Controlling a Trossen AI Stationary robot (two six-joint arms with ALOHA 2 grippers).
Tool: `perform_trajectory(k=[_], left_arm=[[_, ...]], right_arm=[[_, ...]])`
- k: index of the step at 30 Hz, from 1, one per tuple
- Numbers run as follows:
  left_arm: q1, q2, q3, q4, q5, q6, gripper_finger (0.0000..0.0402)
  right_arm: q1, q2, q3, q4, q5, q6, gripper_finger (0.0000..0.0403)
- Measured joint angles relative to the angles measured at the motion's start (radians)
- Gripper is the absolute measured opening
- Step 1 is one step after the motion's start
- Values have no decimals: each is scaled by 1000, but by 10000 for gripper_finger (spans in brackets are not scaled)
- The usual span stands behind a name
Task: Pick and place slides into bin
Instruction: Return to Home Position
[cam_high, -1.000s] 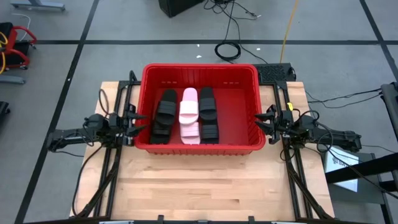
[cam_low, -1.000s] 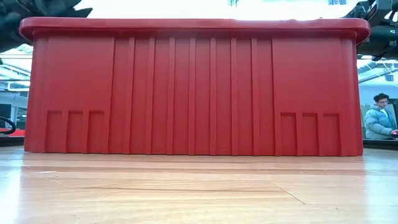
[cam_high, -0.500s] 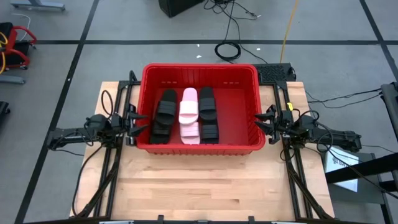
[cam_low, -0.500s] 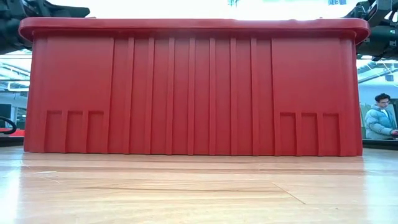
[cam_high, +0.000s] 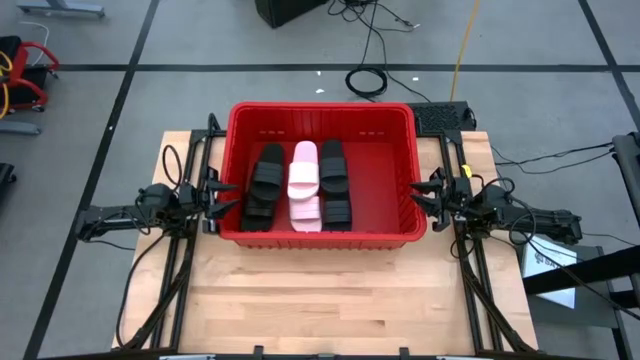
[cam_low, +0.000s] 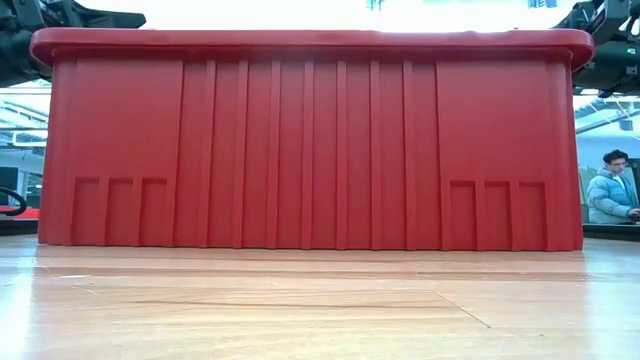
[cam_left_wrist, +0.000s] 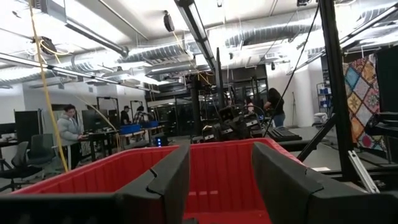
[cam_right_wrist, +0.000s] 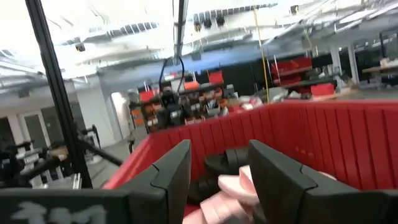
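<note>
Left gripper (cam_high: 224, 197) hovers just outside the left wall of the bin (cam_high: 320, 108), its fingers spread apart and holding nothing, the tips close to the rim. Right gripper (cam_high: 424, 193) mirrors it just outside the right wall, likewise spread and empty. We see all six slides (cam_high: 306, 212) lying inside the bin, apart from both grippers, in three rows running near to far. Two black slides (cam_high: 264, 187) lie on the left, closest to the left gripper, with two pink slides (cam_high: 304, 168) in the middle. Two further black slides lie just right of those, and bare red floor separates them from the right wall. We find the bin on the far half of the wooden table (cam_high: 330, 300), and in the low view its ribbed near wall hides the contents.
</note>
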Motion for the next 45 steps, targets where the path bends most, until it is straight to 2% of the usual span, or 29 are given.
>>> perform_trajectory(k=[9,15,45], left_arm=[[0,2,-3,48,-2,2,179],[0,2,-3,52,-2,2,179],[0,1,-3,59,-1,1,179]], right_arm=[[0,-1,0,34,1,7,153],[0,-2,0,23,1,-83,153],[0,-3,0,28,1,-87,153]])
